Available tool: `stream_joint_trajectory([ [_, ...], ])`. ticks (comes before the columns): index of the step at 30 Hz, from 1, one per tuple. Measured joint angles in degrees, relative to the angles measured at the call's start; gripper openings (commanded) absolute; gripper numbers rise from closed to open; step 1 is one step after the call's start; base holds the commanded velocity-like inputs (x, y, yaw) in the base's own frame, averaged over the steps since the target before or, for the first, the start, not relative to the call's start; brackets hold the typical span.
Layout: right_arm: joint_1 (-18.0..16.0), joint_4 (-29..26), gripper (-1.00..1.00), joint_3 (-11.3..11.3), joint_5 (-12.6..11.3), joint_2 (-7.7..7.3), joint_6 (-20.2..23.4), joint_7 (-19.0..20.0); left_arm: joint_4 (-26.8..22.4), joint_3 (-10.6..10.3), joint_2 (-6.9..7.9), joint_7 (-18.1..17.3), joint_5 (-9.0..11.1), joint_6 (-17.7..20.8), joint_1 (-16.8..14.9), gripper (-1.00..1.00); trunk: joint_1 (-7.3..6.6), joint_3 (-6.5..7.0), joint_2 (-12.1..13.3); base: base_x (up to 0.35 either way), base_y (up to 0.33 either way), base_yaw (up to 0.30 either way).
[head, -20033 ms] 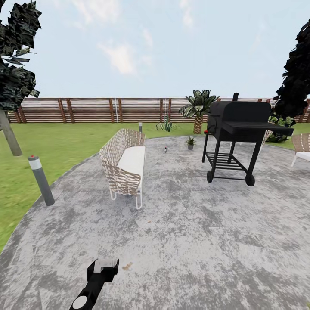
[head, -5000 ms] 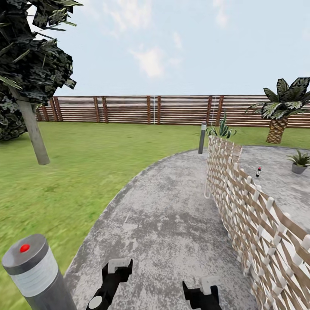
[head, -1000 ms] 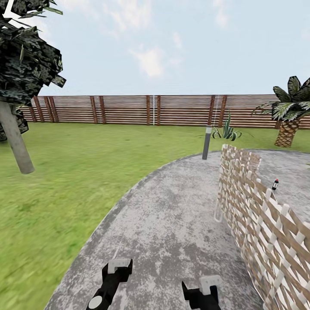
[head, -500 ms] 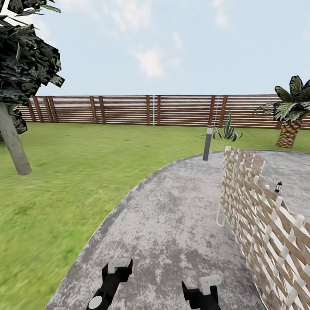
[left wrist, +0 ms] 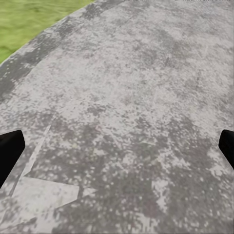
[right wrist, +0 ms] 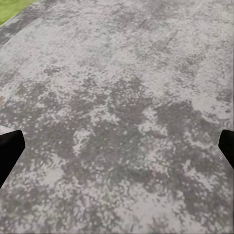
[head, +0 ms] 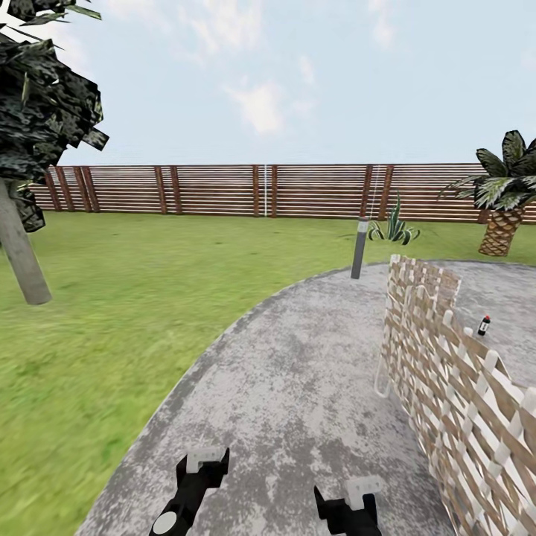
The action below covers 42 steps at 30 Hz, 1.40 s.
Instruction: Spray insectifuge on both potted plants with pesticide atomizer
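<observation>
- the pesticide atomizer [head: 484,325] stands upright on the paved patio [head: 298,387], far right, beyond the wicker seat [head: 447,380].
- left claw [head: 202,461] and right claw [head: 356,491] hang low over the paving, both spread wide and empty; each wrist view has dark fingertips [left wrist: 9,153] at opposite edges.
- a grey bollard lamp [head: 359,248] stands at the patio's edge, with lawn [head: 112,320], fence [head: 260,190] and palm [head: 502,195] behind.
</observation>
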Motion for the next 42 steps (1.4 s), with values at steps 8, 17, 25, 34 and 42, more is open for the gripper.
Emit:
stream_joint_trajectory([
  [8,0.0,0.0,1.0,0.0,0.0,0.02,0.0,0.0,0.0,0.0,0.0,0.0,0.0,0.0,0.0,1.0,0.01,0.0,0.0,0.009,-0.004,0.0],
  [17,0.0,0.0,1.0,0.0,0.0,0.02,0.0,0.0,0.0,0.0,0.0,0.0,0.0,-0.1,0.0,1.0,0.0,0.0,0.0,0.073,0.0,0.0],
  [25,0.0,0.0,1.0,0.0,0.0,-0.02,0.0,0.0,0.0,0.0,0.0,0.0,0.0,-0.1,0.0,1.0,0.0,0.0,0.0,0.034,-0.005,0.0],
  [34,0.0,0.0,1.0,0.0,0.0,0.01,0.0,0.0,0.0,0.0,0.01,0.0,0.0,-0.1,0.0,1.0,0.01,0.0,0.0,0.114,-0.04,0.0],
  [42,0.0,0.0,1.0,0.0,0.0,0.03,0.0,0.0,0.0,0.0,0.0,0.0,0.0,-0.1,0.0,1.0,-0.02,0.0,0.0,0.195,-0.001,0.0],
])
